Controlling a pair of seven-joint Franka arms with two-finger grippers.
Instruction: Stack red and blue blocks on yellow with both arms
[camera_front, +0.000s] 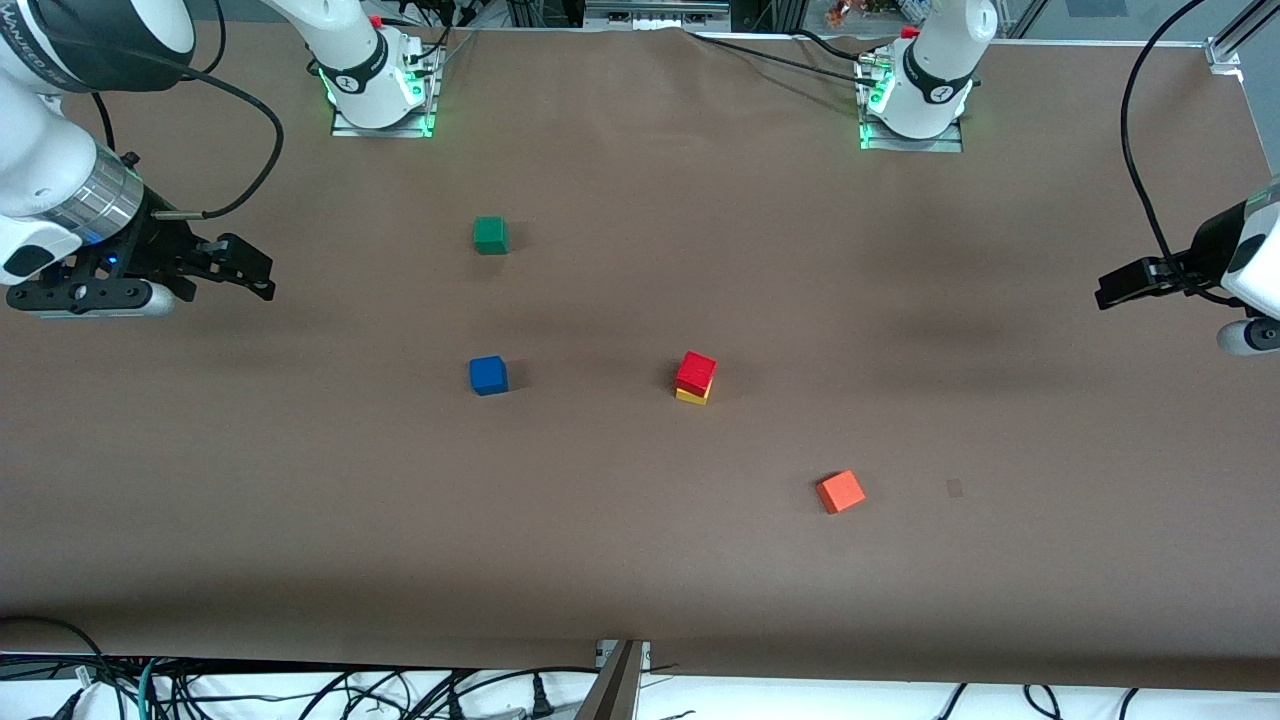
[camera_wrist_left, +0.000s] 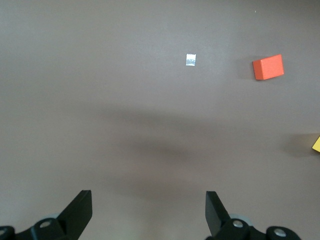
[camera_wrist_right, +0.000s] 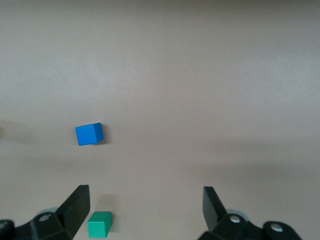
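Note:
The red block (camera_front: 696, 371) sits on top of the yellow cube (camera_front: 692, 395) near the middle of the table. The blue block (camera_front: 488, 375) lies alone on the table, beside the stack toward the right arm's end; it also shows in the right wrist view (camera_wrist_right: 89, 134). My right gripper (camera_front: 255, 275) hangs open and empty above the right arm's end of the table (camera_wrist_right: 145, 207). My left gripper (camera_front: 1110, 290) hangs open and empty above the left arm's end (camera_wrist_left: 148, 210). A sliver of the yellow cube (camera_wrist_left: 317, 145) shows at the edge of the left wrist view.
A green cube (camera_front: 490, 235) lies farther from the front camera than the blue block, also in the right wrist view (camera_wrist_right: 99, 224). An orange cube (camera_front: 841, 491) lies nearer the camera than the stack, also in the left wrist view (camera_wrist_left: 268, 67). A small patch (camera_front: 955, 488) marks the brown table cover beside it.

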